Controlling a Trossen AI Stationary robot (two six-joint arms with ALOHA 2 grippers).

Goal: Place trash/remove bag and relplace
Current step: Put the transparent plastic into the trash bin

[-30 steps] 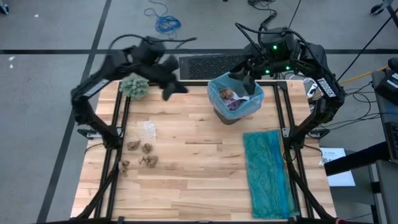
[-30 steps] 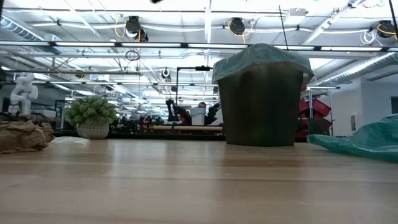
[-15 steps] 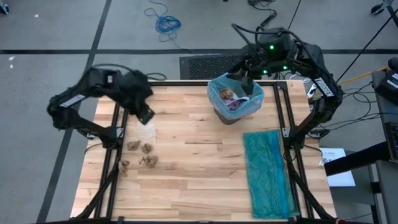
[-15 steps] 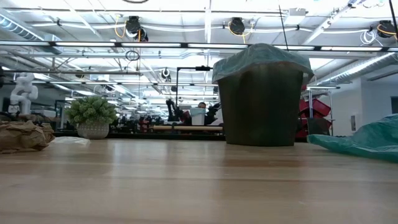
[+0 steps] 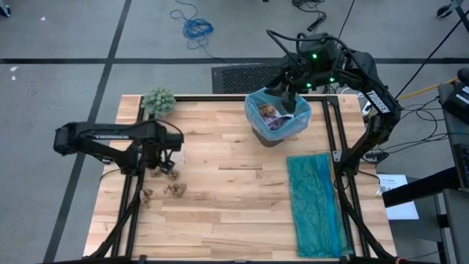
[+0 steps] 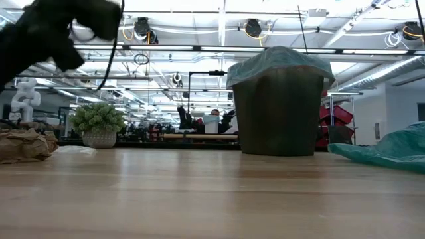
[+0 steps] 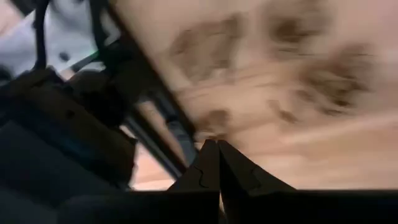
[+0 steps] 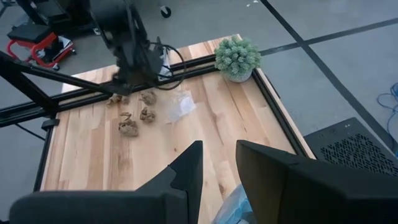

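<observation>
Several brown trash wads (image 5: pixel 174 174) and a white scrap (image 5: pixel 174 152) lie on the table's left side; the low view shows the wads (image 6: pixel 26 143) at its left. My left gripper (image 5: pixel 159 160) hangs above them, pointing down, shut (image 7: pixel 214 152) with nothing in it. The dark bin (image 5: pixel 277 128) stands at the far right, lined with the light blue bag (image 5: pixel 253 110). Brown and purple trash (image 5: pixel 272 116) lies inside. My right gripper (image 5: pixel 288 97) hovers over the bin's far rim, open (image 8: pixel 217 155), with nothing between its fingertips.
A green fuzzy plant (image 5: pixel 158 101) stands at the far left corner. A darker teal bag (image 5: pixel 315 202) lies flat along the right side. Black frame rails (image 5: pixel 139 139) run along the table's edges. Bare wood (image 5: pixel 227 191) fills the middle.
My left gripper has swung from the far edge beside the plant toward the table's left and near side. It has sunk and tipped to point down over the trash wads, and its arm now shows at the low view's upper left.
</observation>
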